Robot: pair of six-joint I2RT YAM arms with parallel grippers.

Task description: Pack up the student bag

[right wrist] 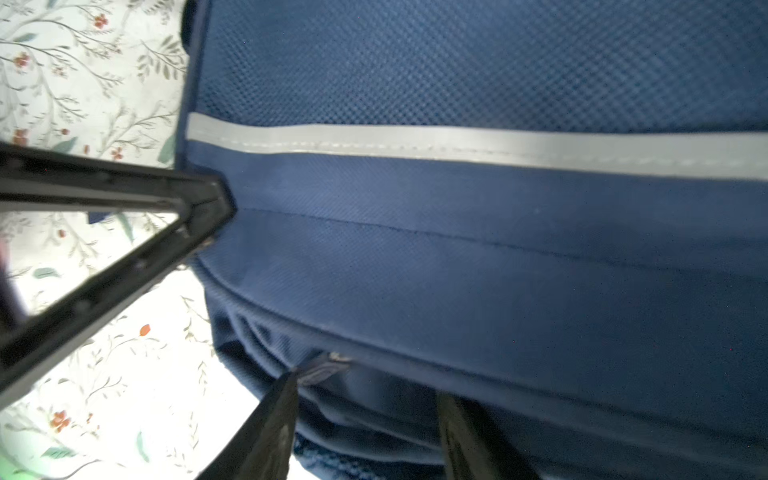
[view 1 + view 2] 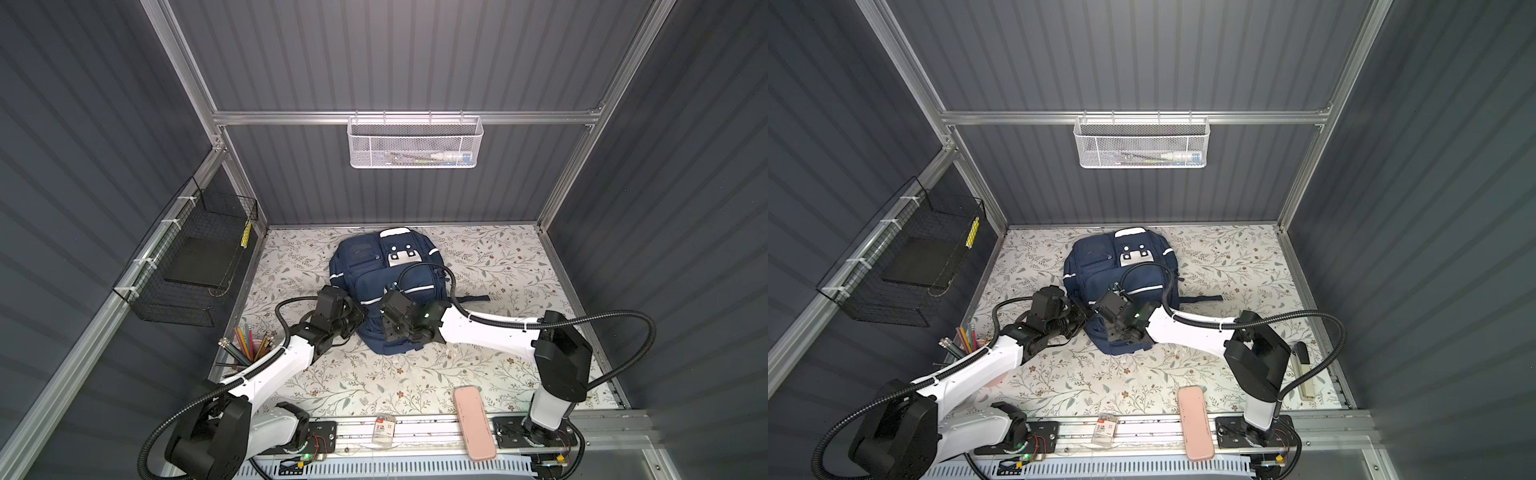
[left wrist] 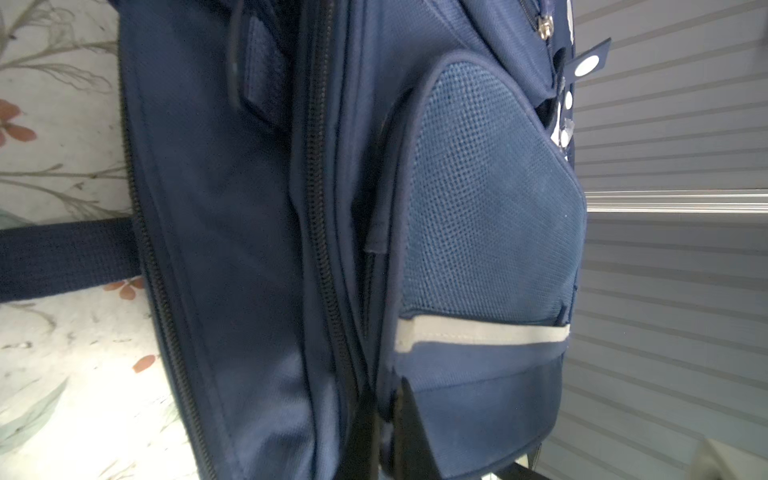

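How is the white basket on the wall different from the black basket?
The white basket hangs on the back wall; the black basket hangs on a side wall. The white basket is fine mesh; the black basket is open wire grid. The white basket is long and shallow; the black basket looks deeper. Both hang from metal rails and hold a few things.

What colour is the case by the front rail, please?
Pale pink case, best in a top view.

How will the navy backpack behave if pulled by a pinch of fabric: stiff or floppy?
Probably floppy: the backpack wrinkles near its zipper pull. Lying broad on the table, it's unlikely to tip or roll. Woven cloth should grip well.
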